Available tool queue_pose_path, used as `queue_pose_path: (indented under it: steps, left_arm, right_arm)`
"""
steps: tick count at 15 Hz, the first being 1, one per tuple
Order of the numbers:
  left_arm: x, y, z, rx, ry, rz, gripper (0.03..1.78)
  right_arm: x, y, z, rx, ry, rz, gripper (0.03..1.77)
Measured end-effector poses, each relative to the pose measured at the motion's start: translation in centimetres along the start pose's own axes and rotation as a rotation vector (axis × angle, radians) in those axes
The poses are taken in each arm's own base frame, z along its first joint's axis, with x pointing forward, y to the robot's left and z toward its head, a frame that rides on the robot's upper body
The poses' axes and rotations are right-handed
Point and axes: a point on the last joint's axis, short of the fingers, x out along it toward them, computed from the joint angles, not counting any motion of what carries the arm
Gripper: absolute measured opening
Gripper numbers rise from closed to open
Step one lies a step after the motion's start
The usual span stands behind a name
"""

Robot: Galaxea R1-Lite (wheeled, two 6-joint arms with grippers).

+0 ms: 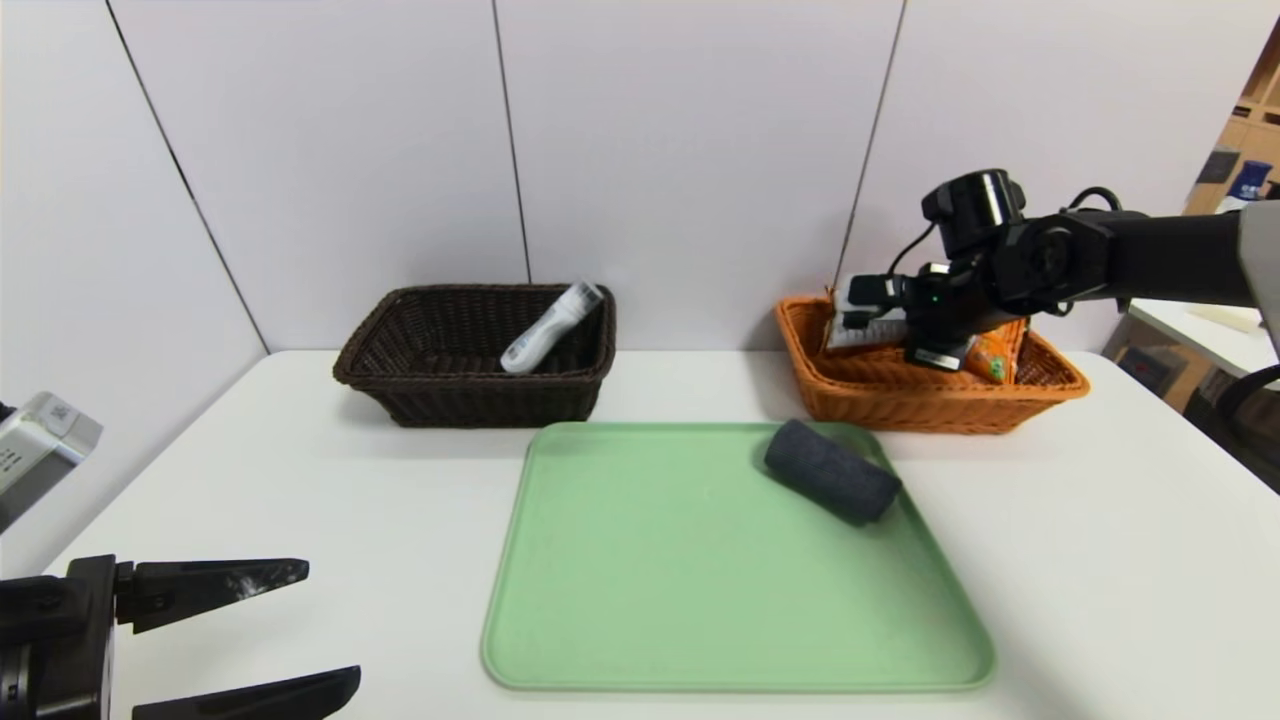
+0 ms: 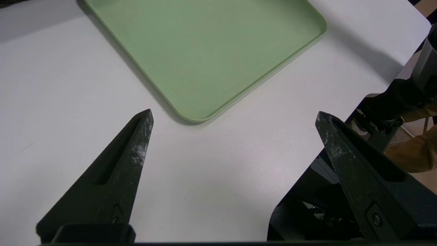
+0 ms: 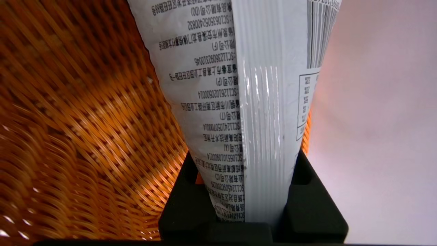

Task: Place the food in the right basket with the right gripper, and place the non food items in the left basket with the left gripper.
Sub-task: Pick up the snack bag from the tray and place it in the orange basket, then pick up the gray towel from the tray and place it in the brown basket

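The food, an orange snack packet [image 1: 995, 355] with a white printed panel [image 3: 239, 85], hangs in my right gripper [image 1: 940, 340], which is shut on it over the right basket [image 1: 900, 405]. In the right wrist view the black jaws of the right gripper [image 3: 244, 164] pinch the packet's narrow end above the orange weave [image 3: 85, 119]. The white tube [image 1: 545, 330] leans inside the left basket [image 1: 470, 400]. The dark grey cloth roll [image 1: 832, 485] lies on the green tray's far right corner. My left gripper [image 1: 330, 625] [image 2: 235, 116] stands open and empty over the table's near left.
The green tray [image 1: 700, 580] [image 2: 205, 51] lies mid-table in front of both baskets. The white table [image 1: 1100, 560] ends at a grey panel wall behind the baskets. Shelving stands off the table's right edge. The robot's dark base [image 2: 324, 205] shows beside the left gripper.
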Motion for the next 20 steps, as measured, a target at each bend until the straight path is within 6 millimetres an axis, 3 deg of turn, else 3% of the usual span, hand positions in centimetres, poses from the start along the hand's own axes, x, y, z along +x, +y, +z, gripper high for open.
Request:
queue_pose_path:
  steps: [2,5,10,14,20]
  left_arm:
    - [0.0,0.0,-0.1,-0.003,0.002,0.003,1.69]
    - [-0.1,0.0,-0.2,-0.003,0.001,0.004,1.69]
    - [-0.2,0.0,-0.3,-0.002,-0.002,0.004,1.69]
    - [-0.6,-0.3,-0.3,0.007,-0.021,0.005,1.69]
    - [-1.0,-0.5,-0.3,0.015,-0.038,0.004,1.69]
  right_arm:
    - [0.2,0.3,0.4,-0.008,-0.003,0.009,0.5]
    - [0.6,0.6,0.9,-0.006,-0.01,0.008,0.89]
    - [0.0,0.3,1.0,-0.007,-0.019,-0.002,1.29]
    - [-3.3,-1.5,0.8,0.049,-0.046,-0.072,1.45]
    - [-9.9,-4.0,0.1,0.289,-0.118,-0.186,1.59]
